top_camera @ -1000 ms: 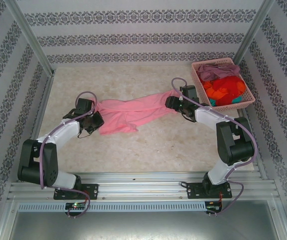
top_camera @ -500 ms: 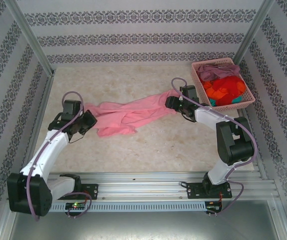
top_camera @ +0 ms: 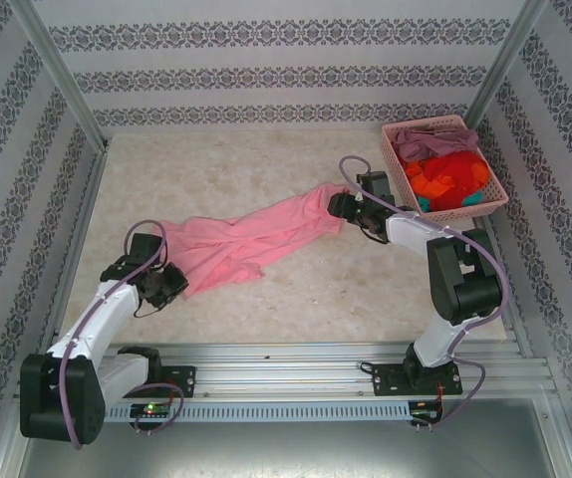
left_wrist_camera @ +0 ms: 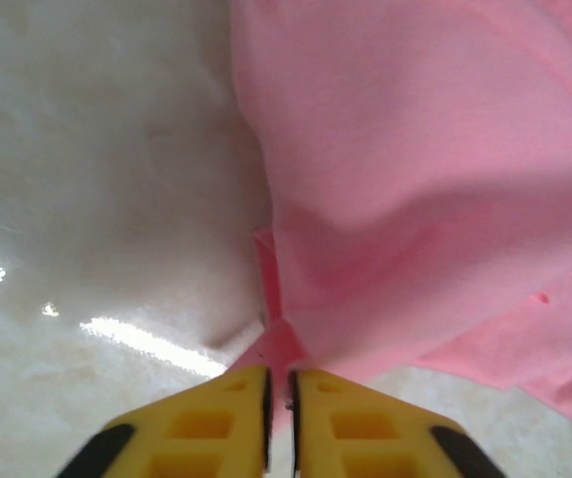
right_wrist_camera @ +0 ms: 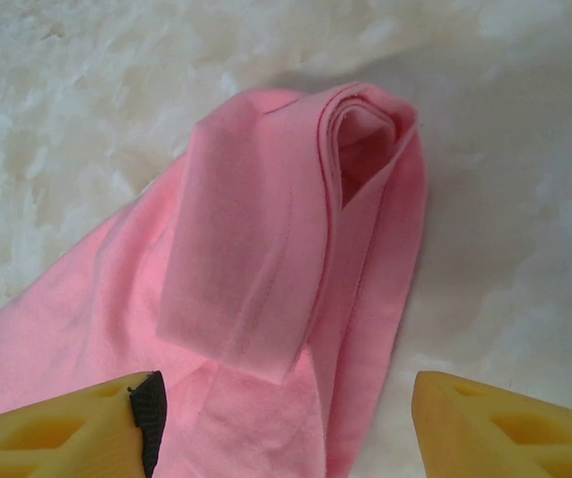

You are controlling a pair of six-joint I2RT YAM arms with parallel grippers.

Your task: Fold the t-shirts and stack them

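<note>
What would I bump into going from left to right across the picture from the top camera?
Left hand, pinching the cloth → light pink t-shirt stretched across the table → right hand, open → pink basket.

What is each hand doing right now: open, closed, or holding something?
Left hand: closed on the light pink cloth t-shirt.
Right hand: open, straddling the shirt's rolled end.
</note>
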